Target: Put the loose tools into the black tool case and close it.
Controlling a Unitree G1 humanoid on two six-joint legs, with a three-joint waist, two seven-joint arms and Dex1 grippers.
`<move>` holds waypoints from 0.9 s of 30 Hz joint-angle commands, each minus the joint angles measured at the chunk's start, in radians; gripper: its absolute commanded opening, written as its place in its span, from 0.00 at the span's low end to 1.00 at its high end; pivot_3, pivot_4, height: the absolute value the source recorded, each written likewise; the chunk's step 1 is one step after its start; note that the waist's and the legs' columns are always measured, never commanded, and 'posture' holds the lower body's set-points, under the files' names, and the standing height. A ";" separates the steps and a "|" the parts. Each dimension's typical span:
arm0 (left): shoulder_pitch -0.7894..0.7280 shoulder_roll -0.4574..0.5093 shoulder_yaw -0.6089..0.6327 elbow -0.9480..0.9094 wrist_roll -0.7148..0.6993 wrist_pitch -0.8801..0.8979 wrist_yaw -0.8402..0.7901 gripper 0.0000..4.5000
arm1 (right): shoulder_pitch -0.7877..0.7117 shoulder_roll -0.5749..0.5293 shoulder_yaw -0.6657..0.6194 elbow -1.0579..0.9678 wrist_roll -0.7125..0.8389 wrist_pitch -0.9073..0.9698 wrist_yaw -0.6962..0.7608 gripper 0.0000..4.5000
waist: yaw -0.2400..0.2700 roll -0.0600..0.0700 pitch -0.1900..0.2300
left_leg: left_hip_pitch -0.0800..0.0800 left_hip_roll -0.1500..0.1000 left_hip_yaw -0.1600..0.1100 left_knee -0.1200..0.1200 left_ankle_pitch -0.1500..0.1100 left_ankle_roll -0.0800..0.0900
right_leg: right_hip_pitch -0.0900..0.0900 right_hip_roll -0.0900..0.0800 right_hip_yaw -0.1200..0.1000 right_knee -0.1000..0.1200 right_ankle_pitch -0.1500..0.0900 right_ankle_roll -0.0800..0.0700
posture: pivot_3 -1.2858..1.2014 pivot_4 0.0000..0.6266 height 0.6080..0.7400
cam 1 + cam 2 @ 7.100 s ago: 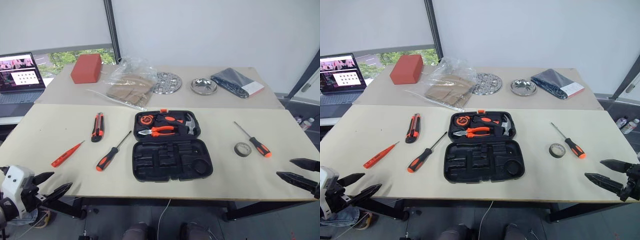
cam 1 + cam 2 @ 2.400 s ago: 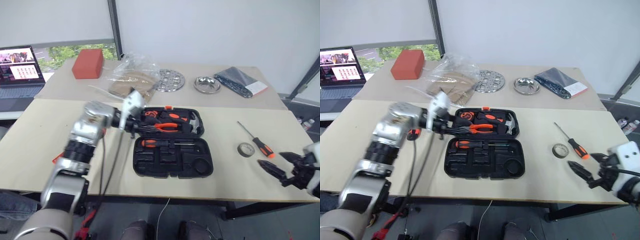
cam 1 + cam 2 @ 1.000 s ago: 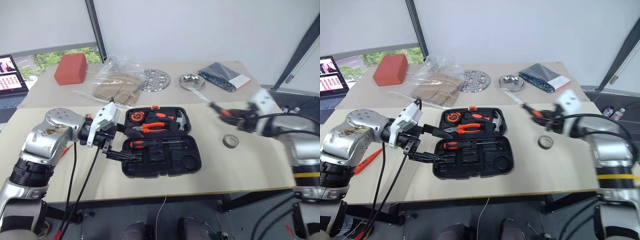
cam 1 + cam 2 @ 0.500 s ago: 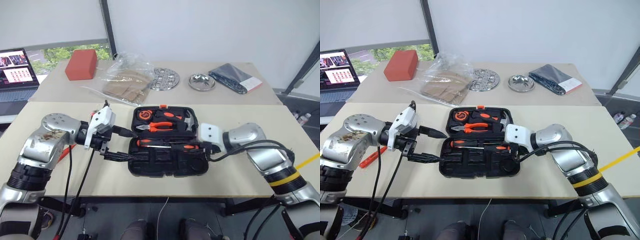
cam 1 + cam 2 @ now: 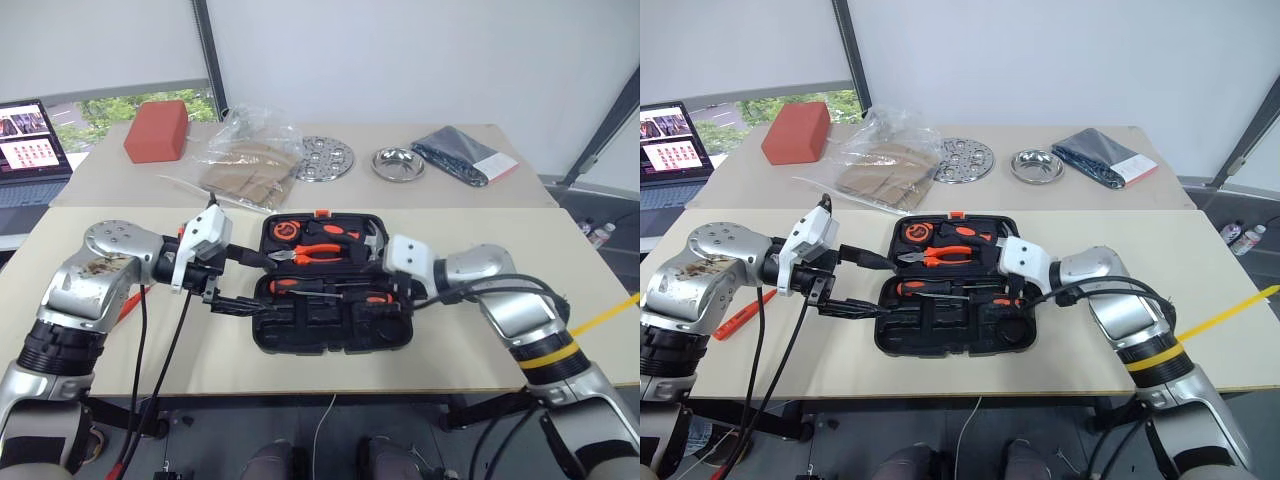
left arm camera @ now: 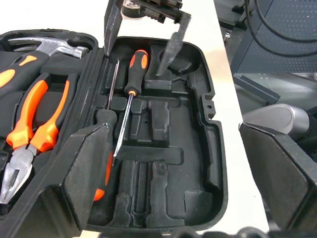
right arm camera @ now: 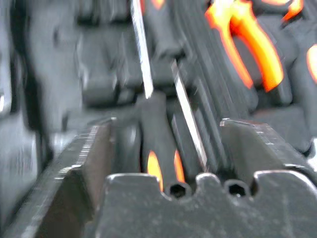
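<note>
Beige boards top the near table (image 5: 120, 350), where the black tool case (image 5: 335, 330) lies open at the middle, its lid half toward the far side holding orange-handled pliers (image 5: 325, 252), a hammer (image 5: 372, 238) and a tape measure (image 5: 284, 230). Two black-and-orange-handled screwdrivers (image 6: 130, 82) lie along the hinge side of the near half, one handle toward each end. The left gripper (image 5: 238, 283) hangs at the case's left edge, its two black fingers spread wide and holding nothing. The right gripper (image 6: 143, 34) reaches over the right part of the near half, its fingers parted on either side of the second screwdriver's handle (image 7: 159, 158); whether they touch it cannot be told. Just right of the left forearm, the slim orange tester screwdriver (image 5: 738, 312) lies on the table. On the far table stand a red box (image 5: 157, 130), a clear plastic bag (image 5: 250, 160), a perforated metal disc (image 5: 324, 158), a steel bowl (image 5: 394, 163) and a dark folded bag (image 5: 465, 155).
</note>
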 commanded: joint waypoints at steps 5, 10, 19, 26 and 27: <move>-0.012 0.000 0.009 0.001 0.015 -0.034 -0.001 1.00 | -0.001 0.051 0.014 -0.041 0.004 0.035 -0.027 0.23 | -0.001 0.000 0.000 | 0.000 -0.001 0.000 -0.001 0.000 0.000 | 0.000 0.000 0.000 -0.001 0.000 0.000 | 0.52 0.24 0.95; -0.014 -0.004 0.011 0.004 0.022 -0.036 0.002 1.00 | 0.034 0.033 0.139 -0.015 -0.100 -0.013 -0.014 0.01 | -0.001 0.000 0.000 | 0.000 -0.001 0.000 -0.001 0.000 0.000 | 0.000 0.000 0.000 0.000 0.000 0.000 | 0.52 0.24 0.95; 0.048 0.031 0.069 -0.008 0.026 -0.017 0.057 1.00 | 0.067 0.102 0.039 -0.066 -0.029 0.005 -0.079 0.01 | -0.005 -0.004 -0.002 | 0.006 0.000 0.000 -0.001 -0.003 -0.009 | 0.004 0.000 0.001 0.000 -0.001 0.001 | 0.52 0.24 0.95; 0.366 0.113 0.390 -0.042 0.000 0.065 0.213 1.00 | 0.036 0.084 -0.204 -0.342 0.374 0.341 -0.002 0.18 | -0.011 -0.003 -0.001 | 0.003 0.001 -0.001 -0.003 0.001 -0.004 | -0.001 0.000 0.002 0.004 -0.001 -0.002 | 0.52 0.24 0.95; 0.433 0.119 0.458 -0.043 0.001 0.075 0.236 1.00 | 0.028 0.077 -0.230 -0.370 0.423 0.381 -0.001 0.26 | -0.014 -0.003 -0.001 | 0.004 0.002 -0.001 -0.004 0.001 -0.004 | -0.002 -0.001 0.003 0.003 -0.001 -0.003 | 0.52 0.24 0.95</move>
